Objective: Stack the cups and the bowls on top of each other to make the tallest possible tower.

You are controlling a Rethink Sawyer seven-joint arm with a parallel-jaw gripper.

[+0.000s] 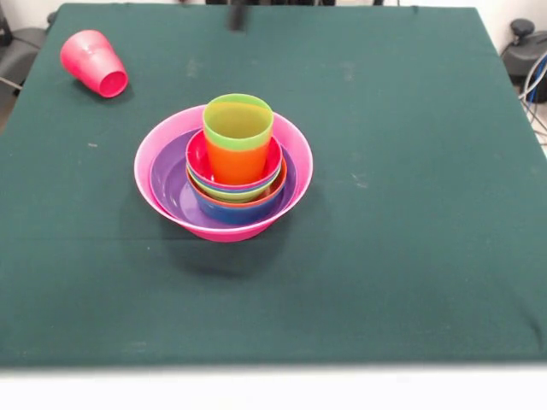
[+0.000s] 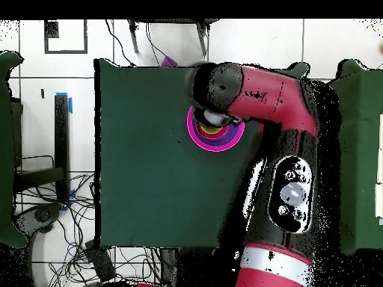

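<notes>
green cloth covers the counter [image 1: 410, 256], and your tower [image 1: 224, 184] stands on it a little toward the far side. take the tower as your landmark. its base is the wide pink bowl [image 1: 162, 209]; the purple bowl [image 1: 171, 190] sits inside that. within the purple one you can see a dark blue bowl [image 1: 235, 212], then an orange rim, a lime green rim, and a red-pink bowl [image 1: 198, 158] at the top of the nest. an orange cup [image 1: 235, 162] stands upright in the red-pink bowl, and a lime green cup [image 1: 238, 122] is nested in it, mouth up.

the red-pink cup [image 1: 94, 62] lies on its side, well apart from the tower, toward the far-left corner of the counter in the front view, its open mouth turned toward the near side.

in the overhead view the red arm [image 2: 258, 93] reaches over the tower and hides part of it; much of the pink and purple rims still shows, with some red and lime green inside.

a dark blur at the top edge of the front view, beyond the tower, may be the tool [image 1: 237, 15]; you cannot tell whether it is wide or narrow.
</notes>
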